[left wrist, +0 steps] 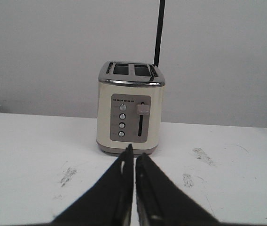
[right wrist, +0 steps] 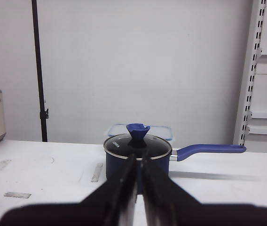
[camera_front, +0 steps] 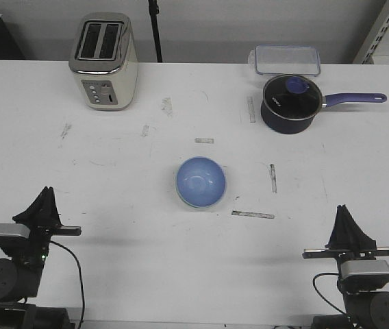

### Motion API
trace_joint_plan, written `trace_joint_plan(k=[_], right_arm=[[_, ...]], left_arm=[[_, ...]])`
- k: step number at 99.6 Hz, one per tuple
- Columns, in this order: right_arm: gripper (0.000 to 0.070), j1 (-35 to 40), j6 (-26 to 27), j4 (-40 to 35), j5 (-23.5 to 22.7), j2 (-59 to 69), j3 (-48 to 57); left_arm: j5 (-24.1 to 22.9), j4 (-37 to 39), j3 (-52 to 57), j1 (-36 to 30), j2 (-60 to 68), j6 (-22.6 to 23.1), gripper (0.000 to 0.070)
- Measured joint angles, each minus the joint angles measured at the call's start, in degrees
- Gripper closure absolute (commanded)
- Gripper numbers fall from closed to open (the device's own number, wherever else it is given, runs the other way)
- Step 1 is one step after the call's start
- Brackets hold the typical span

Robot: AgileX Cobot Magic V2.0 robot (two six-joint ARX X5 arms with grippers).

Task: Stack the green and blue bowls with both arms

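Risk assessment, landmark = blue bowl [camera_front: 201, 181]. Left gripper [camera_front: 44, 199] sits well to the near-left of the bowl, fingers pressed together w/ nothing between them; it must open wide before approach, otherwise the tips will shove the smooth rim and the bowl will slide. Toaster [camera_front: 104, 62] stands far-left of the bowl, clear of any direct reach. Blue bowl itself rests upright, mouth up, approx. table centre. Main fault: no green bowl is visible in any view, so there is no stack target; it could be nested under the blue one, but this can't be told. Saucepan [camera_front: 290, 103] w/ lid and container [camera_front: 286, 59] lie far-right of the bowl; a wide right-arm swing could clip the handle. Right gripper [camera_front: 346, 229], near-right of the bowl, is likewise closed and empty. Surface: white table [camera_front: 126, 247], scuffed, w/ tape strips around the bowl. Room: plain pale wall, black pole behind, shelving upright at far right.
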Motion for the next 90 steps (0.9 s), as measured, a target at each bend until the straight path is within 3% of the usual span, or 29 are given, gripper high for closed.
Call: trace_joint_plan(k=[17, 60, 90], right_arm=[[0.0690, 0.0, 0.0, 0.0, 0.0, 0.0, 0.0], [0.0690, 0.0, 0.0, 0.0, 0.0, 0.0, 0.0], [0.0690, 0.0, 0.0, 0.0, 0.0, 0.0, 0.0]], left_arm=[[0.0, 5.6, -7.1, 0.0, -3.1, 0.8, 0.0698], [0.0, 6.0, -20.6, 0.0, -13.6, 1.3, 0.0698], [0.4, 4.2, -23.0, 0.0, -15.5, 1.3, 0.0699]])
